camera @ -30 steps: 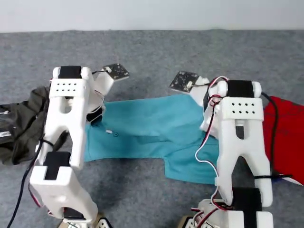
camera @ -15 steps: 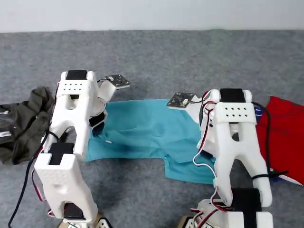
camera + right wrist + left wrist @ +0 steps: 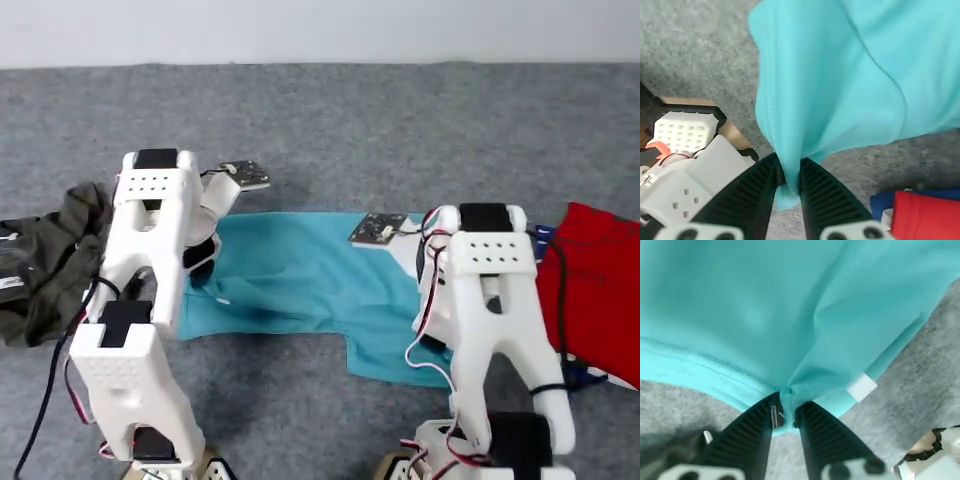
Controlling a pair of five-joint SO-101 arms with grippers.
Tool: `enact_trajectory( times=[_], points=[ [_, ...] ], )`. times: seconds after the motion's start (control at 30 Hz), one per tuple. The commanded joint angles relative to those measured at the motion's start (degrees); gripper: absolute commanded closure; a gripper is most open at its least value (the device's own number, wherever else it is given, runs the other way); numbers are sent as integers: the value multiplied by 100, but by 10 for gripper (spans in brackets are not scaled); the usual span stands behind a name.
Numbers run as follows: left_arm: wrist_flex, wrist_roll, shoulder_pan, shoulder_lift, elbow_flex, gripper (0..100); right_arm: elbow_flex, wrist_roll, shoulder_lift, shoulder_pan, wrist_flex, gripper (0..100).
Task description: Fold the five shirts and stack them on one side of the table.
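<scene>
Far left of the table (image 3: 350,110): olive shirt (image 3: 50,262), crumpled in a heap, unfolded, running off the edge of the high view.

Next over, my left arm (image 3: 150,235) stood above the left end of the teal shirt (image 3: 300,275). My left gripper (image 3: 785,407) was pinched tight on that shirt's edge. Wrist view showed both black ribbed fingers (image 3: 747,432) drawn together with a bunched bit of hem between the tips, and cloth fanning away from the pinch. A small white tag (image 3: 861,386) stuck out of the fabric close to the grip. Grey table surface showed on either side of the cloth.

Centre: the teal shirt lay spread across the middle between my two arms. It was mostly flat and wrinkled, with its near-right part jutting toward the arm bases.

Right: my right arm (image 3: 488,290) covered the shirt's right end. My right gripper (image 3: 788,175) was also clamped on the teal shirt. A gathered fold ran down between the two closed fingers, and a short tail of fabric poked out past the grip. The cloth was pulled into a peak at the pinch.

Far right: red shirt (image 3: 600,285) lay just beside the teal one, with a blue cloth (image 3: 545,237) showing at its edge. My right arm hid the seam, so I couldn't tell whether red and teal touched.
</scene>
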Motion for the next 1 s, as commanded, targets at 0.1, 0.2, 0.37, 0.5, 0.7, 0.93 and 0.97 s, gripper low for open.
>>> enact_trajectory(
  times=[0.1,0.2,0.37,0.5,0.7,0.93,0.97],
  points=[
    [158,-79,-229,-193,-4,985,149,149,-242,13,215,983],
    [158,-79,-185,-141,4,978,141,149,-242,22,163,966],
    [158,-62,-211,-422,4,871,105,149,-303,31,154,780],
    [158,-53,-237,-870,13,852,-35,149,-303,31,180,766],
    [167,-70,-237,-1574,136,852,-598,141,-242,31,145,785],
    [167,-281,-246,-2620,602,852,-765,123,-233,31,-444,786],
    [158,-308,-237,-2734,690,854,-765,26,-233,31,-532,786]
  ],
)
